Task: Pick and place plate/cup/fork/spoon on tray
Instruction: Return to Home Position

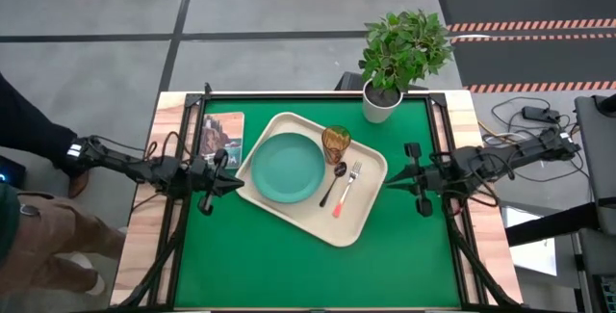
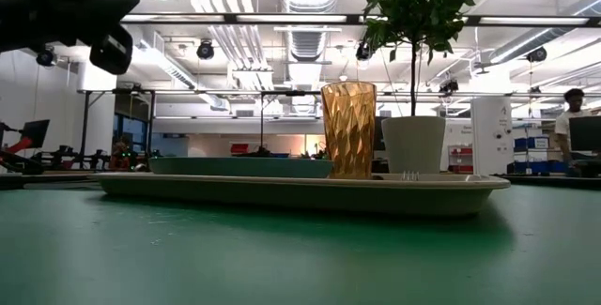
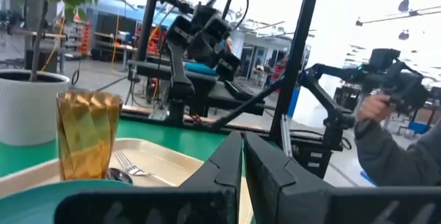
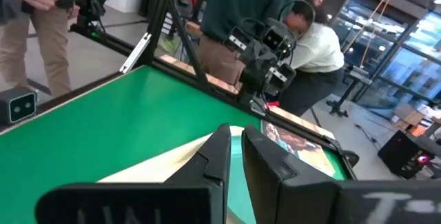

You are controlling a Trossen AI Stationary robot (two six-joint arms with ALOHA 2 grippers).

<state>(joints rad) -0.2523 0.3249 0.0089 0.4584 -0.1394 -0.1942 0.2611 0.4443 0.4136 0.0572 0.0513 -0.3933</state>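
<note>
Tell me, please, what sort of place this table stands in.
Probably a robotics lab in an open industrial hall: bare ceiling ducts overhead, a person handling another jointed arm beyond the table, and hazard-striped floor mats.

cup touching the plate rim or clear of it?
Cannot tell. In the high view the cup sits right at the upper-right rim of the plate with no clear gap; the low view overlaps them.

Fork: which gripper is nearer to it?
Right. The right gripper hangs just off the tray edge on the side of the fork. The left gripper is at the opposite edge, with the plate between it and the fork.
</note>
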